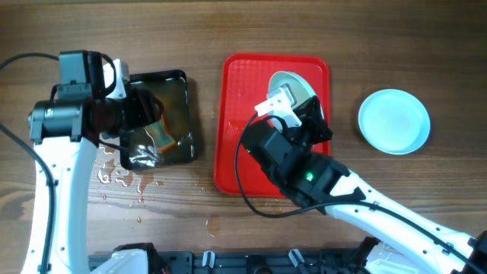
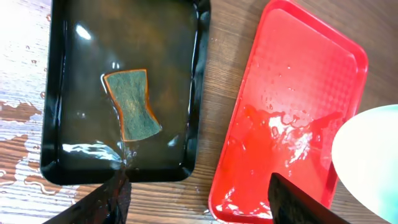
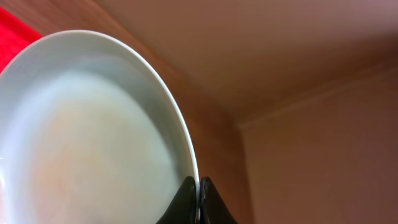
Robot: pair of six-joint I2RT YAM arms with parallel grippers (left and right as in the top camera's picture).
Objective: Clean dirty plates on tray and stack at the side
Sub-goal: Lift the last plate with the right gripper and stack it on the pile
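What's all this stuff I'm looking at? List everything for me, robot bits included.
plates: two, pale blue; held plate tilted over the red tray, other plate flat on the table to its right
red tray: one, red, wet, mid-table
black tray: one, black, filled with water, left of the red tray
sponge: one, green with orange edge, in the black tray
spilled water: puddles, clear, beside the black tray
table: one, brown wood
left pincer: black, open, empty
right pincer: black, shut on the held plate's rim
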